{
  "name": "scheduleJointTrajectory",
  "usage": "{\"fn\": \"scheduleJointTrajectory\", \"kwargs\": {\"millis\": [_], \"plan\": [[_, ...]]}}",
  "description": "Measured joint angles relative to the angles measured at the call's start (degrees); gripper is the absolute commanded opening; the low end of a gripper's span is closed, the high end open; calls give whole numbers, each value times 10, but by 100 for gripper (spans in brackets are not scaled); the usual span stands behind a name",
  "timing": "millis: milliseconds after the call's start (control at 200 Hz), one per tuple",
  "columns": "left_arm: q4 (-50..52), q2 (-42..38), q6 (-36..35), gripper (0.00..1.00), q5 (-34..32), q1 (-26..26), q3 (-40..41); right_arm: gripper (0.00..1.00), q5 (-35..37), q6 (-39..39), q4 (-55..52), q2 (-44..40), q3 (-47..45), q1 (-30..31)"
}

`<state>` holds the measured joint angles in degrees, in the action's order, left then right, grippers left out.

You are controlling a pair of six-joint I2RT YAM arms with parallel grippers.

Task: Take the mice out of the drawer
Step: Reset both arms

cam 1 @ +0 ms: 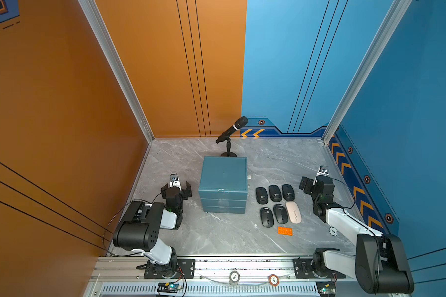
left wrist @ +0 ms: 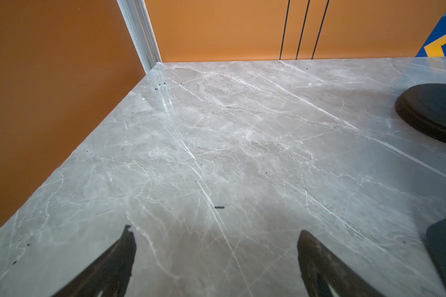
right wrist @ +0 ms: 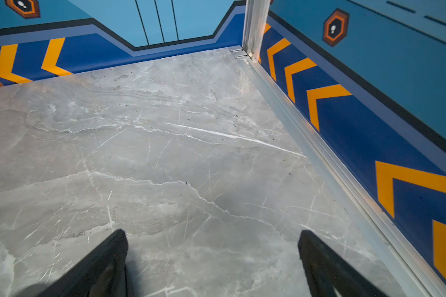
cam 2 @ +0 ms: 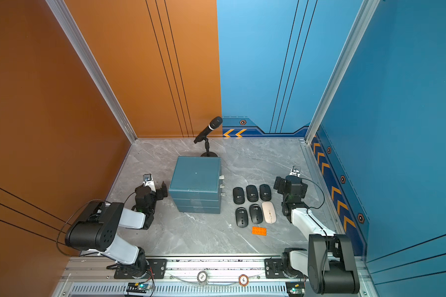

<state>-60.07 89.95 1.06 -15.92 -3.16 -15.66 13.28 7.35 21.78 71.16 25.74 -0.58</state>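
Between the drawers and the right edge of the surface, six mice are laid in two rows of three, the pink one ending the near row. The left claw and the right claw are held spread and empty.

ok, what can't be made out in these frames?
Inside of the drawer unit: drawers shut in both top views, contents hidden.
Logos on the mice: too small to read in both top views; wrist views show no mouse.
Microphone stand: left wrist view shows only part of its base, cut by the frame edge.
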Motion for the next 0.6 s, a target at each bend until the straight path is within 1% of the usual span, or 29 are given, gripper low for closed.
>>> {"fn": "scheduleJointTrajectory", "kwargs": {"millis": [205, 325, 491, 601], "plan": [[42, 0, 0, 98, 14, 2, -53, 100, -32, -23, 100, 49, -22, 3], [57, 0, 0, 98, 18, 2, -55, 100, -47, -30, 146, 80, -31, 11], [67, 0, 0, 98, 22, 2, -55, 100, -62, -59, 189, 107, -32, 47], [70, 0, 0, 98, 25, 4, -55, 100, -71, -65, 214, 118, -33, 47]]}}
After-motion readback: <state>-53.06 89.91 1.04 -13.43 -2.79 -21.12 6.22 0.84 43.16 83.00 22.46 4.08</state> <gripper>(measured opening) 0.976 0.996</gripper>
